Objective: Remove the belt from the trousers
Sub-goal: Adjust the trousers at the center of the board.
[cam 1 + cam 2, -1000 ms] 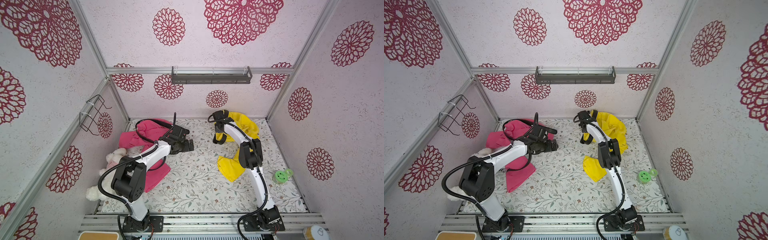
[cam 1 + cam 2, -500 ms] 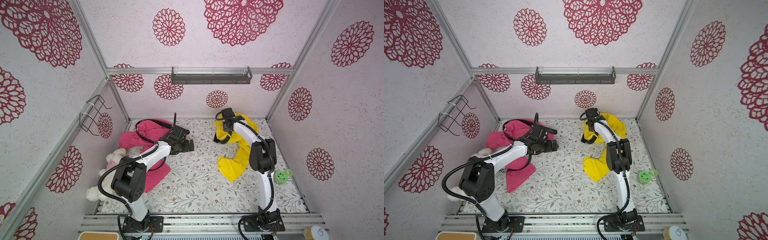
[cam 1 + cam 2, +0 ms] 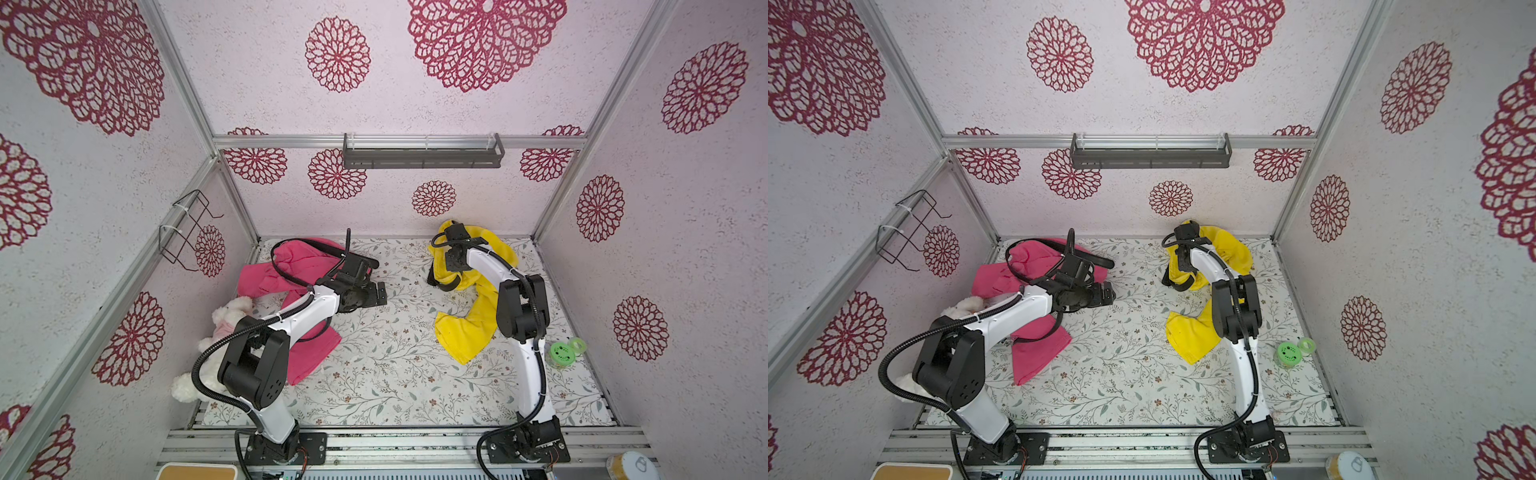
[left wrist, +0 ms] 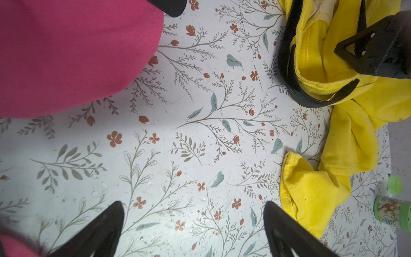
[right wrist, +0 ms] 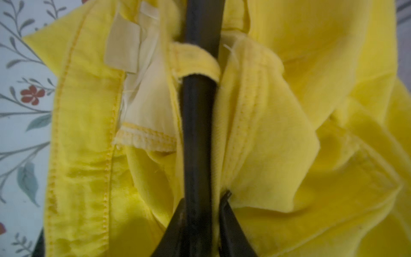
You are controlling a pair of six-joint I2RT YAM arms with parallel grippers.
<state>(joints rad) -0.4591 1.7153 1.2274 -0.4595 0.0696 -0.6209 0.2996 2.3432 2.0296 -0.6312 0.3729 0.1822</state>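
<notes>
Yellow trousers [image 3: 465, 336] [image 3: 1192, 332] lie crumpled at the back right of the floral mat. A black belt [image 3: 444, 286] [image 3: 1177, 286] is threaded through their waistband. In the right wrist view the belt [image 5: 198, 133] passes under a yellow loop [image 5: 195, 60], and my right gripper [image 5: 203, 200] is shut on it just below that loop. In both top views the right gripper [image 3: 452, 268] points down into the waistband. My left gripper [image 4: 193, 207] [image 3: 376, 291] hangs open over bare mat with nothing between its fingers.
Pink trousers [image 3: 299, 266] with their own black belt [image 3: 320, 245] lie at the back left under the left arm. A white plush toy [image 3: 226, 316] sits by the left wall. A green jar [image 3: 561, 353] and its lid [image 3: 577, 344] are at the right edge.
The right arm's elbow swung to the right and its wrist shifted over the yellow waistband. Its jaws closed further on the belt. The left arm stayed still.
</notes>
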